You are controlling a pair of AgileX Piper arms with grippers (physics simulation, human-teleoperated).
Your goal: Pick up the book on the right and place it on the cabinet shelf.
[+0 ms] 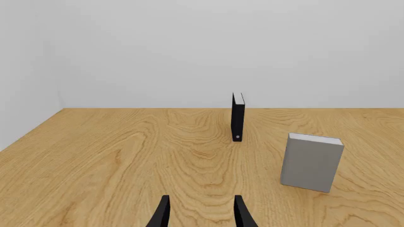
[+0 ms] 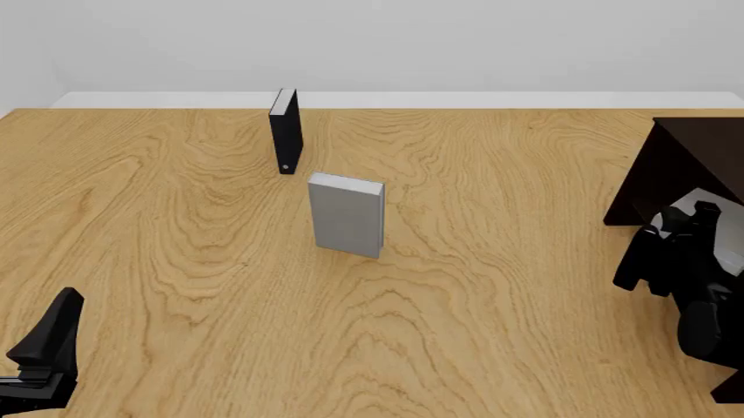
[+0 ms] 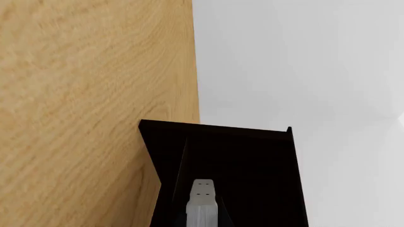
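Right gripper: it hangs at the table's right edge, just in front of the dark cabinet. The jaws themselves are lost against the dark wood. A slim pale slab sits squarely between them in the wrist view, so they are judged clamped on the book.

The book shows edge-on, its long axis running straight ahead along the fingers, into the open face of the cabinet. The cabinet shelf appears as a thin board just beside the book's edge, on the table side. By that, the book is judged slightly above the board and aligned with it, not yet resting on it.

Left gripper: fingers apart, empty, low at the near left, well apart from the cabinet. The right arm is plainly the nearer.

The other grey book and the black book stand upright mid-table.
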